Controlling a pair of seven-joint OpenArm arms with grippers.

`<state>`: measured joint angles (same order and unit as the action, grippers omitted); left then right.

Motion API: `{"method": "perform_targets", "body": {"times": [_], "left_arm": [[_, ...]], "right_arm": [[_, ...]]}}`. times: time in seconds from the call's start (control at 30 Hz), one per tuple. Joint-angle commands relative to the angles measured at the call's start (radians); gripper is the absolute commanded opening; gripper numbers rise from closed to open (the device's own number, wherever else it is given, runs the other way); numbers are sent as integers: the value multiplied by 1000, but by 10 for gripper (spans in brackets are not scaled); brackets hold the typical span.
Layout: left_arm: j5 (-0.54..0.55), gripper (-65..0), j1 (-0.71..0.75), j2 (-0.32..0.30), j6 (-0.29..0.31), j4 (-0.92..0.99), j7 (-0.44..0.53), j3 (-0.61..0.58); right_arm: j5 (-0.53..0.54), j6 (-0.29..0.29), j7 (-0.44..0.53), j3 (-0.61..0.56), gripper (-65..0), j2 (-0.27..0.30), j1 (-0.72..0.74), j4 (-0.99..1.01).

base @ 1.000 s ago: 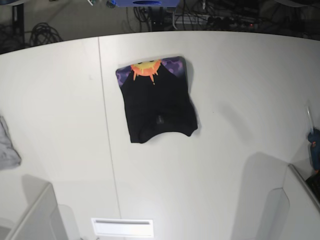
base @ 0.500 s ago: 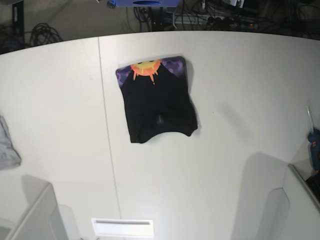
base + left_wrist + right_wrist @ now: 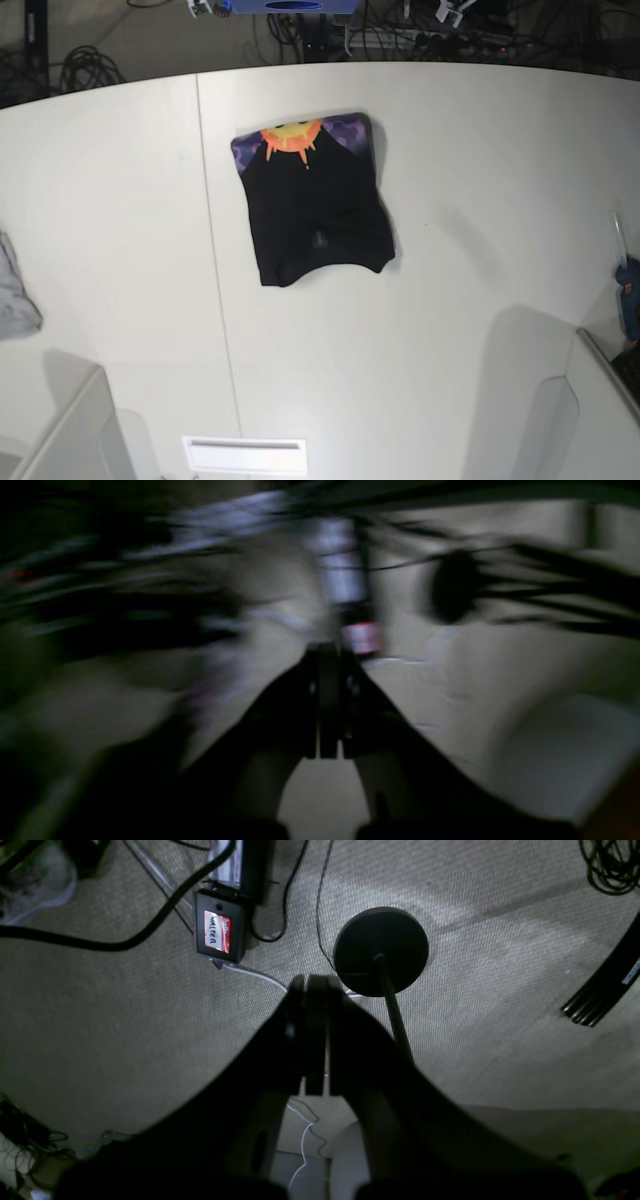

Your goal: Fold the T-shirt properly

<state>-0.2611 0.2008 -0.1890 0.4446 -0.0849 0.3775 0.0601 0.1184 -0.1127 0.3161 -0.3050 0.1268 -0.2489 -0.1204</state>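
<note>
The black T-shirt [image 3: 315, 205] lies folded into a compact rectangle on the white table [image 3: 450, 180], with the orange-yellow sun and purple print showing along its far edge. Parts of both grippers show at the top edge of the base view. In the left wrist view, which is motion-blurred, my left gripper [image 3: 327, 705] is shut and empty, pointing at the floor. In the right wrist view, my right gripper [image 3: 312, 1040] is shut and empty over carpet, away from the T-shirt.
A small grey cloth [image 3: 12, 290] lies at the table's left edge. A blue tool [image 3: 628, 295] sits at the right edge. On the floor are a black round stand base [image 3: 381, 951], a labelled black box [image 3: 220, 932] and cables.
The T-shirt has not moved on the table. My grippers at the top edge of the base view have shifted; the left wrist view is blurred by motion.
</note>
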Motion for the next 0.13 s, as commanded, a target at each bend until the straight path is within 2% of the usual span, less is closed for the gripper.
{"method": "perform_targets", "body": {"times": [0.0,0.1], "left_arm": [[-7,-650,7,4,9,-13,10,1],[-7,-650,7,6,-2,-49,10,-1]], "right_arm": [[22,5,10,2,-650,7,-5,1],[74,5,10,0,-650,7,-2,1]]}}
